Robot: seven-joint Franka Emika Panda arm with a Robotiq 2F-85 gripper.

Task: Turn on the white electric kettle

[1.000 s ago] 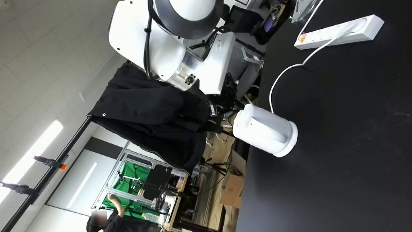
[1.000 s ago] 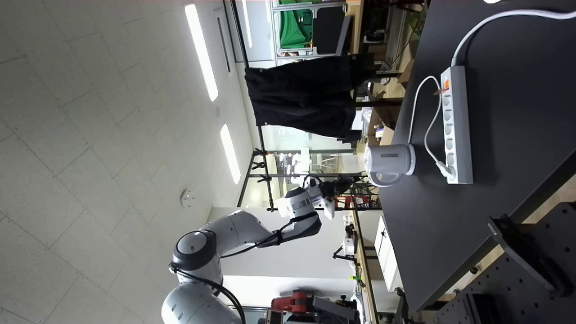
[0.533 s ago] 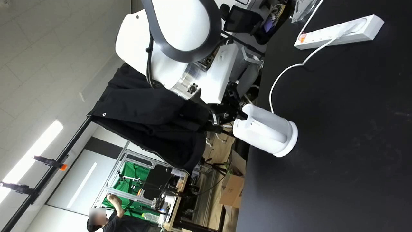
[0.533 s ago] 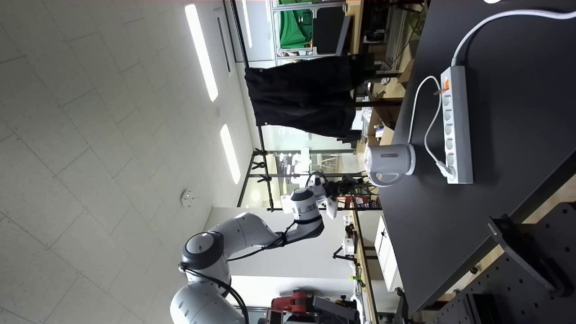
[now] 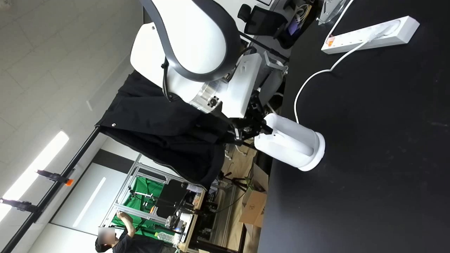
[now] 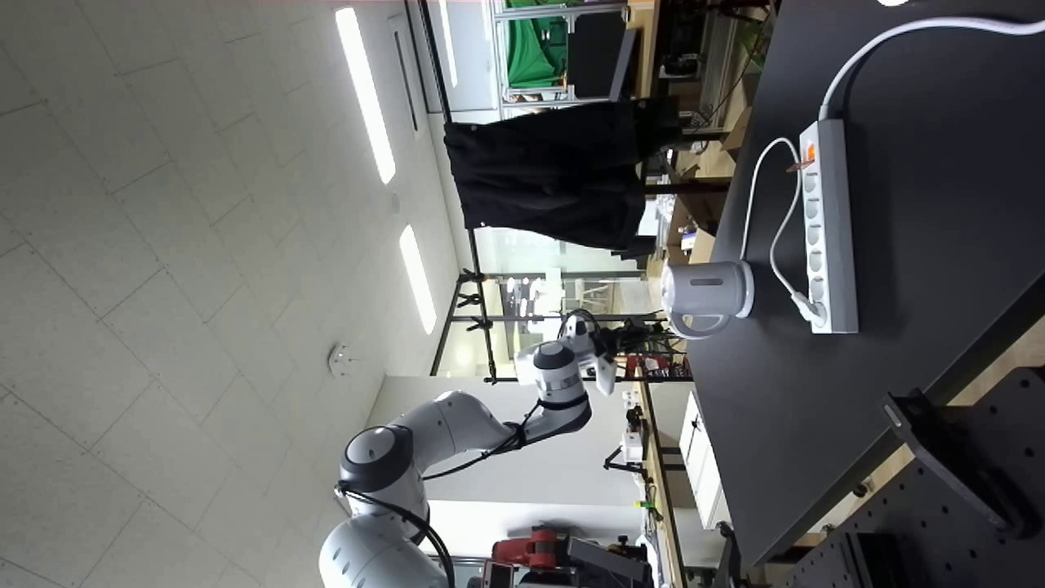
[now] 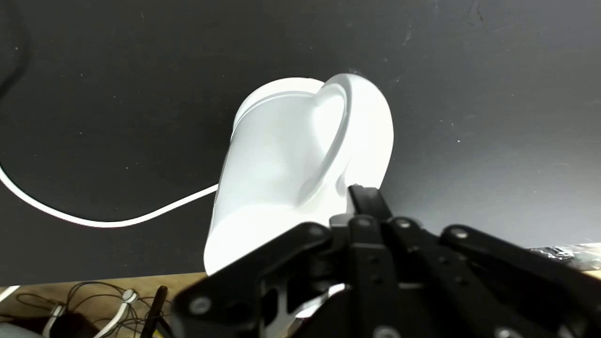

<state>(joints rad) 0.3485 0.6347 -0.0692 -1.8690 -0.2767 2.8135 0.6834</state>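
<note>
White jointed robot arm (image 6: pixel 461 412): in an exterior view it enters at the 6 o'clock edge, links running toward 1–2 o'clock.
Silver metal wrist collar (image 5: pixel 207 96): in an exterior view, aimed at 4–5 o'clock.
Black two-finger gripper (image 7: pixel 368 202): clenched, fingertips (image 7: pixel 362 198) together; comes in from 5 o'clock in wrist view.
Smooth all-white rounded electric kettle (image 7: pixel 267 155): upright on the black table (image 5: pixel 351 196), near its edge; in wrist view at 10 o'clock from the fingertips.
White loop handle (image 7: pixel 371 122): kettle's 2 o'clock side in wrist view; fingertips overlap its lid end. Touching or not, can't tell.
Thin white cord (image 7: pixel 109 224): leaves kettle at 9 o'clock in wrist view; in both exterior views it's plugged into the long flat white power strip (image 6: pixel 831 229).
Collar + gripper vs 1.0 s ago: in an exterior view, collar (image 5: pixel 207 96) sits further toward 5 o'clock; fingertips now cross the kettle's outline, earlier they stopped around the lid edge. Kettle, cord, strip unmoved.
Grey oblong patch (image 6: pixel 706 282): on kettle wall, only in an exterior view; wrist view gets the handle from above.
Black perforated panel (image 6: pixel 922 510): at 4 o'clock, only in an exterior view.
Person in black (image 5: pixel 132 244): toward 7 o'clock in an exterior view.
</note>
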